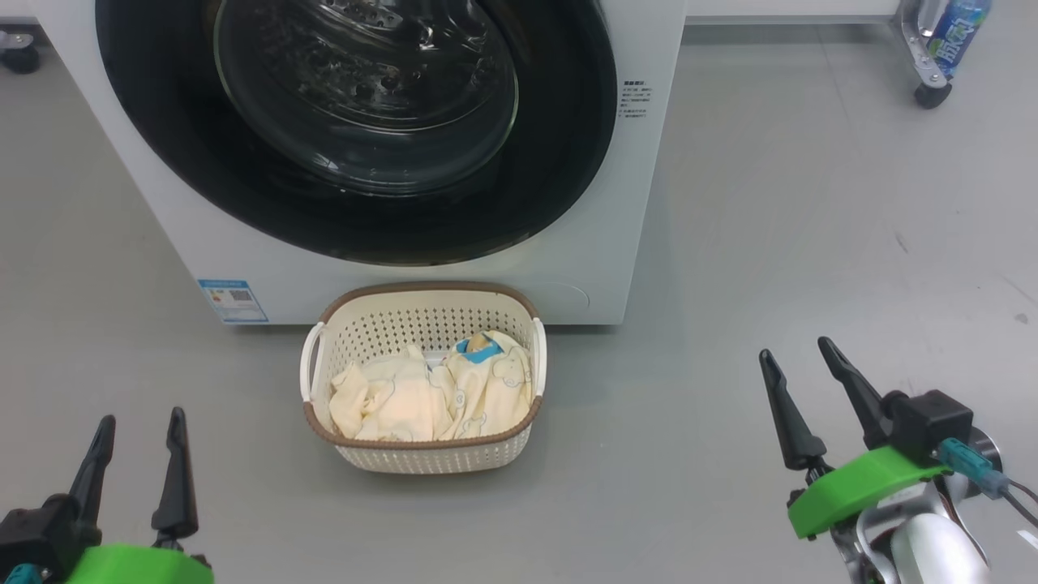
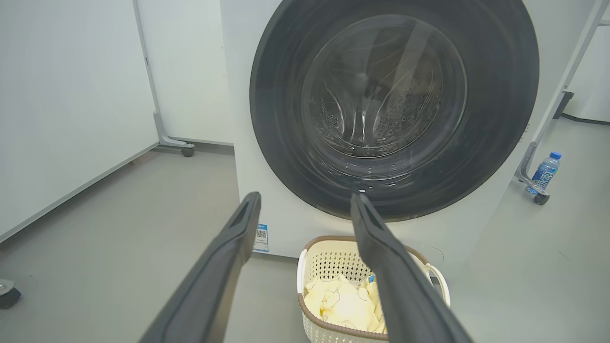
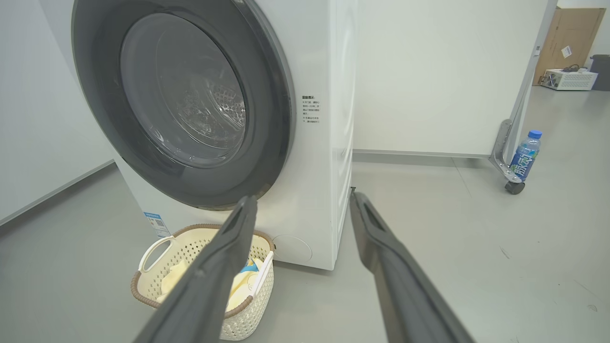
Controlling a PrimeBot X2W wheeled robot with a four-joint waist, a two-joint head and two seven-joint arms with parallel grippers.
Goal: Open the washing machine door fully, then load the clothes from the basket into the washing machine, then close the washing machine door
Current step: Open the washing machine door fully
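The head view takes in both arms: the left gripper (image 1: 141, 418) at the lower left and the right gripper (image 1: 795, 349) at the lower right. Each has its jaws spread wide, holding nothing, and is well apart from the basket (image 1: 430, 458). That one basket sits on the grey floor (image 1: 770, 243) just in front of the one washing machine (image 1: 584, 243). It is below the machine's single round door (image 1: 559, 162), which lies shut against the front. The clothes (image 1: 430, 397) lie crumpled inside the basket. The number of pieces cannot be told, though one blue and tan patch (image 1: 478, 347) shows. The basket has two white handles (image 1: 306, 361).

The right wrist view adds the machine's side wall (image 3: 340, 143) and one cardboard box (image 3: 572, 38) far back. The left wrist view adds a white wheeled panel (image 2: 71, 119). One water bottle (image 1: 957, 32) stands on the floor off to the right of the machine. One blue label (image 1: 233, 300) sits at the machine's lower left corner.
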